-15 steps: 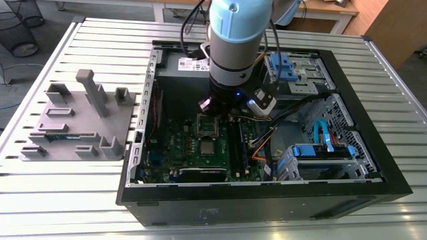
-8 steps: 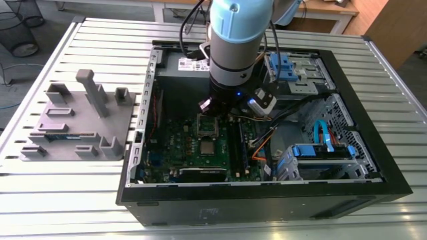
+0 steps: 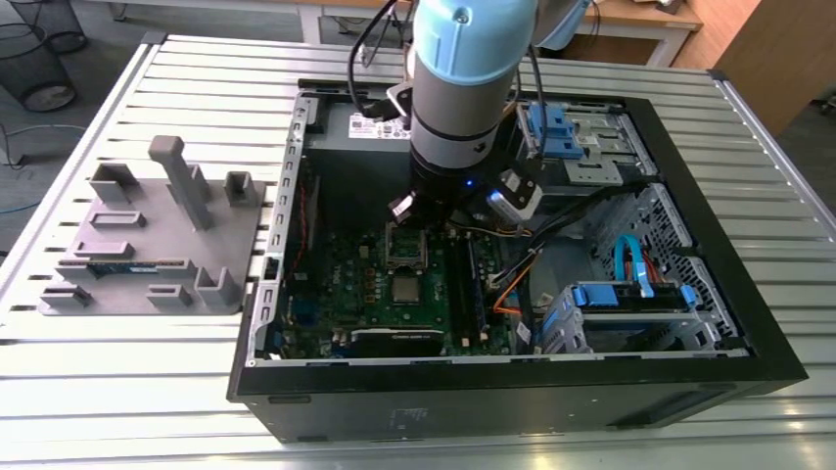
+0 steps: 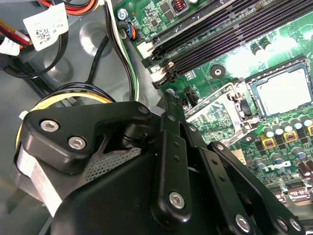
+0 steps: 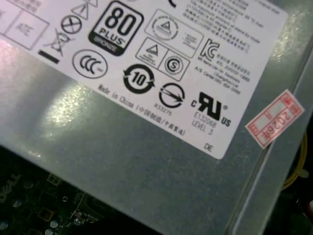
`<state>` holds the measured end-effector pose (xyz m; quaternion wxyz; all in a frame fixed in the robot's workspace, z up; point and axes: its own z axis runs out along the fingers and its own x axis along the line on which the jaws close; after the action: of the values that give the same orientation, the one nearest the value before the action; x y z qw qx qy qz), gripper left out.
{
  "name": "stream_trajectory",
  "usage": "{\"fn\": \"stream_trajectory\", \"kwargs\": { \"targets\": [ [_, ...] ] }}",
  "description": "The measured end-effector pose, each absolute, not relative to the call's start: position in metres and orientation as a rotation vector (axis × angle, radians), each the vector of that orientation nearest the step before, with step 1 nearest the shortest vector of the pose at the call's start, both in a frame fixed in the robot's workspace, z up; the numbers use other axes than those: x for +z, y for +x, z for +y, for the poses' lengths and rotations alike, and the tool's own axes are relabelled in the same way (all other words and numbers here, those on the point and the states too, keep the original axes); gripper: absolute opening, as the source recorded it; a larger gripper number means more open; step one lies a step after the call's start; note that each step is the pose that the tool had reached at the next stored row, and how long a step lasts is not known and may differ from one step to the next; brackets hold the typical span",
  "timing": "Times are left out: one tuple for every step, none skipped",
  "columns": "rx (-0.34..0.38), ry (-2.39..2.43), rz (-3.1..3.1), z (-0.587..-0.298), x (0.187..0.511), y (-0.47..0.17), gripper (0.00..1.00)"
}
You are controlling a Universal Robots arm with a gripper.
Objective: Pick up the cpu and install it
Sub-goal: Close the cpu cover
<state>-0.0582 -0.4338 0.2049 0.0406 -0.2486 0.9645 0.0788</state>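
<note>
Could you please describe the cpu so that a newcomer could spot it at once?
Start at the open computer case, then the green motherboard inside. Near its middle lies the cpu: a small flat square with a plain silvery top, unlike the long black memory slots beside it.

**Exterior view:** raised, off the arm [image 3: 457, 88], angled down across the slatted surface [image 3: 183, 59] into the open computer case [image 3: 731, 323], at middle distance.

**Second wrist view:** close, looking past the end effector [image 4: 181, 137] onto the motherboard [image 4: 234, 54].

**First wrist view:** very close on the labelled grey metal box [image 5: 122, 161], with a strip of motherboard at its edge.

**Shared:** the motherboard in all three views; the box, at the case's far side, in the exterior view.
</note>
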Motion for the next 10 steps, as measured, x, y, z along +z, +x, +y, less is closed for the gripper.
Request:
{"fn": "stream_trajectory", "kwargs": {
  "targets": [
    [0.241,-0.762,2.954,-0.4339,0.2049,-0.0582,0.11],
    [0.242,-0.762,2.954,-0.4338,0.2049,-0.0582,0.11],
    [0.242,-0.763,2.954,-0.4338,0.2049,-0.0582,0.11],
    [0.241,-0.763,2.954,-0.4339,0.2053,-0.0582,0.11],
    [0.241,-0.764,2.954,-0.4339,0.2064,-0.0582,0.11],
    [0.241,-0.766,2.954,-0.4339,0.2078,-0.0582,0.11],
    [0.241,-0.768,2.953,-0.4339,0.2090,-0.0582,0.11],
    [0.240,-0.770,2.953,-0.4338,0.2098,-0.0582,0.11],
    [0.238,-0.772,2.953,-0.4338,0.2101,-0.0581,0.11],
    [0.235,-0.775,2.953,-0.4338,0.2101,-0.0580,0.11]
  ]
}}
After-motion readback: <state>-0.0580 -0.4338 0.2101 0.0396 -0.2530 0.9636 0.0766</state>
